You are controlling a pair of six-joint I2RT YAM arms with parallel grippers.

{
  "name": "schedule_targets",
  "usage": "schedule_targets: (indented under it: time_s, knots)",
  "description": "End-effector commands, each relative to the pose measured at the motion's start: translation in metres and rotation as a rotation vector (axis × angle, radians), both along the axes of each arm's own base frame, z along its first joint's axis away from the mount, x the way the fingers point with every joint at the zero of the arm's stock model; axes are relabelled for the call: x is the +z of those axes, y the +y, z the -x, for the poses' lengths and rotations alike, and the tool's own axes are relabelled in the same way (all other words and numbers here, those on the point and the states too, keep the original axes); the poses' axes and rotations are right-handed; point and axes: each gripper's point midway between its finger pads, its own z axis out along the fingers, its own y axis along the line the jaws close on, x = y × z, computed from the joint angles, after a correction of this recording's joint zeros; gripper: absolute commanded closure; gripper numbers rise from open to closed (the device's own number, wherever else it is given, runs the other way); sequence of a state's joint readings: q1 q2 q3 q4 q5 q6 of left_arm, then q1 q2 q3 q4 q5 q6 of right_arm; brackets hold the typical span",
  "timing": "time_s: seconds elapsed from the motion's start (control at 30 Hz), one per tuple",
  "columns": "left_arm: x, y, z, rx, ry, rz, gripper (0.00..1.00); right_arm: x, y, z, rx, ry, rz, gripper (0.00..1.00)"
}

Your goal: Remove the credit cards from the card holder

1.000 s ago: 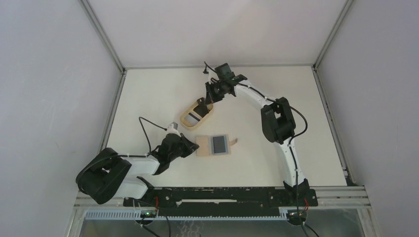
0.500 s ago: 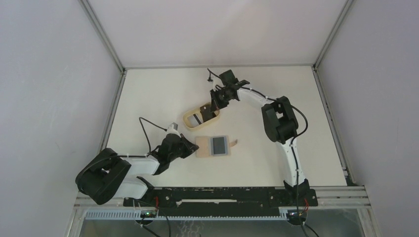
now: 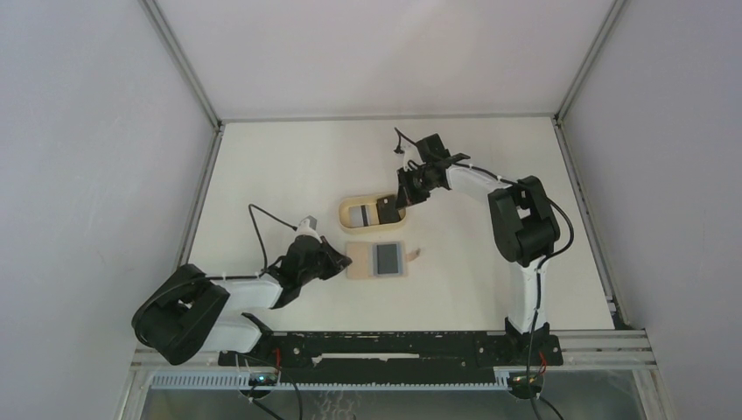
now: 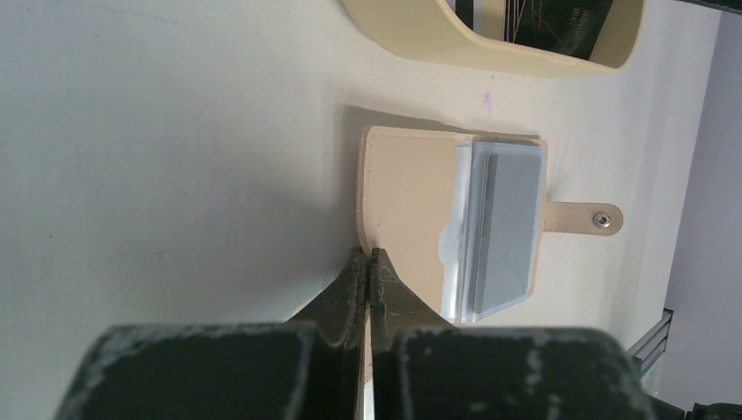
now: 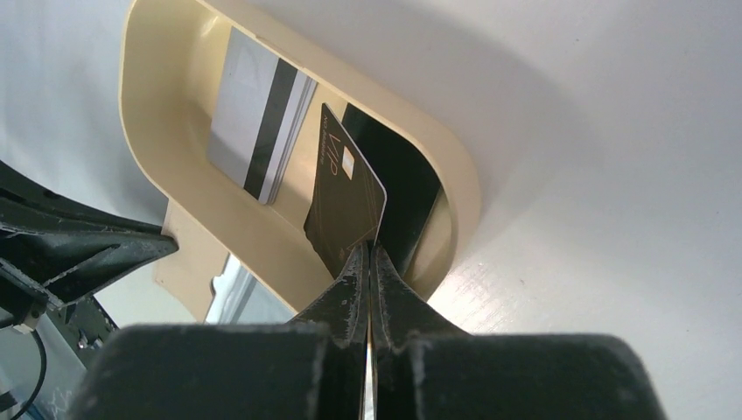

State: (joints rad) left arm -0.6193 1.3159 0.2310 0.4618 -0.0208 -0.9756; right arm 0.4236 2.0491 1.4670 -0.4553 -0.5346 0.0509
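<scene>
Card holder (image 3: 378,260) lies open and flat, just beside tray (image 3: 343,214). Left gripper (image 3: 343,260) is pinched together on its left edge. Black card (image 5: 346,206) is tilted inside the tray, clamped by right gripper (image 5: 367,254). Pale striped card (image 5: 254,131) lies flat beside it.

- Right gripper (image 5: 368,254): fingers pressed together, pinching the lower corner of a black card (image 5: 346,201) printed "VIP".
- The black card stands tilted over the beige tray (image 5: 140,114), partly inside the rim.
- On the tray floor, a pale card (image 5: 241,105) with a dark stripe lies flat. A second black card (image 5: 407,188) lies flat behind the held one.
- Card holder (image 5: 188,262): a tan edge shows just beyond the tray wall, mostly hidden.
- The tray rests on the white table (image 5: 612,175).
</scene>
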Motion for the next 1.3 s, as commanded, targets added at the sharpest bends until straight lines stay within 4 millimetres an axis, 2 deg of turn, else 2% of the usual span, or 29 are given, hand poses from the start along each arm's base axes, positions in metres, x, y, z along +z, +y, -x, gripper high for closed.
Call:
schedule_targets:
  time_s: [0.0, 0.17, 0.33, 0.47, 0.53, 0.63, 0.73, 0.8, 0.9, 1.07, 1.27]
  knots:
    - [-0.013, 0.012, 0.008, -0.017, 0.034, -0.096, 1.00, 0.025, 0.001, -0.008, -0.018, -0.077, -0.024, 1.00]
    - [-0.008, 0.018, 0.007, -0.011, 0.019, -0.126, 1.00, 0.040, -0.004, -0.011, -0.047, -0.119, -0.016, 0.88]
    - [-0.003, 0.025, 0.006, -0.007, 0.006, -0.173, 1.00, 0.075, -0.007, -0.018, -0.076, -0.202, -0.029, 0.63]
    - [-0.001, 0.028, 0.006, -0.012, 0.000, -0.195, 1.00, 0.105, -0.008, -0.018, -0.089, -0.266, -0.014, 0.54]
    - [0.000, 0.027, 0.007, -0.015, -0.004, -0.192, 1.00, 0.119, -0.007, -0.013, -0.097, -0.304, 0.001, 0.51]
    - [0.003, 0.027, 0.007, -0.011, -0.008, -0.176, 1.00, 0.133, 0.011, 0.015, -0.067, -0.319, -0.032, 0.50]
    - [0.006, 0.027, 0.008, 0.002, -0.012, -0.152, 1.00, 0.123, 0.034, 0.055, -0.049, -0.269, -0.064, 0.50]
    - [0.008, 0.027, 0.009, 0.011, -0.016, -0.136, 1.00, 0.101, 0.049, 0.086, -0.042, -0.205, -0.087, 0.50]
    - [0.009, 0.027, 0.012, 0.017, -0.018, -0.124, 1.00, 0.068, 0.059, 0.113, -0.091, -0.096, -0.110, 0.50]
    - [0.009, 0.026, 0.016, 0.014, -0.017, -0.112, 1.00, 0.028, 0.057, 0.131, -0.203, 0.006, -0.098, 0.50]
    - [0.008, 0.024, 0.017, 0.010, -0.018, -0.110, 1.00, 0.009, 0.052, 0.133, -0.227, 0.023, -0.054, 0.50]
